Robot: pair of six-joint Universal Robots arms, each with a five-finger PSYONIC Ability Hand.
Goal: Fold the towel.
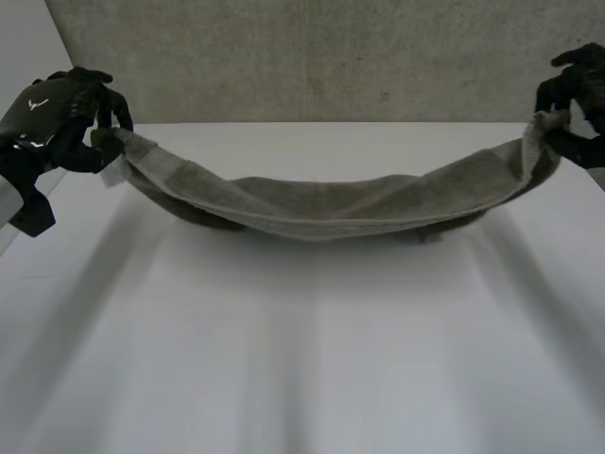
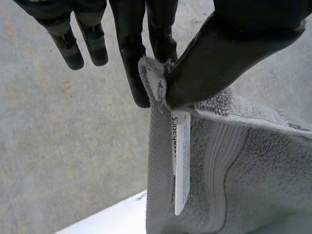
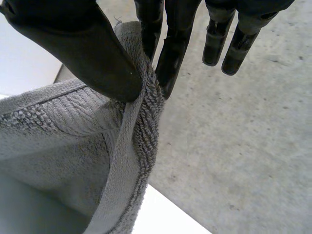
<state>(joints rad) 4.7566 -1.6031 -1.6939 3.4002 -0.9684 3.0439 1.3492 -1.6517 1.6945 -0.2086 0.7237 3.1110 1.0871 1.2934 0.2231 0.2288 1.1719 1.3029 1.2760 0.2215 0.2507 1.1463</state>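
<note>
Fingers (image 2: 130, 58) of your left hand (image 1: 55, 121) press straight against the thumb, pinching one corner of the grey towel (image 1: 331, 203) just above its white label (image 2: 180, 161). The other fingers hang free beside them. Your right hand (image 1: 575, 90) grips the opposite end in the same way: its thumb and nearest fingers (image 3: 173, 48) clamp the towel's thick hem, and the remaining fingers are straight and clear of the cloth. Both hands are raised, the left over the far left corner of the white desk (image 1: 312, 359), the right over its far right corner. Between them the towel hangs in a long, shallow sling along the desk's far edge. It sags lowest near the middle of that edge, close upon the surface; you cannot tell whether it touches. A rough grey floor shows beyond the desk.
</note>
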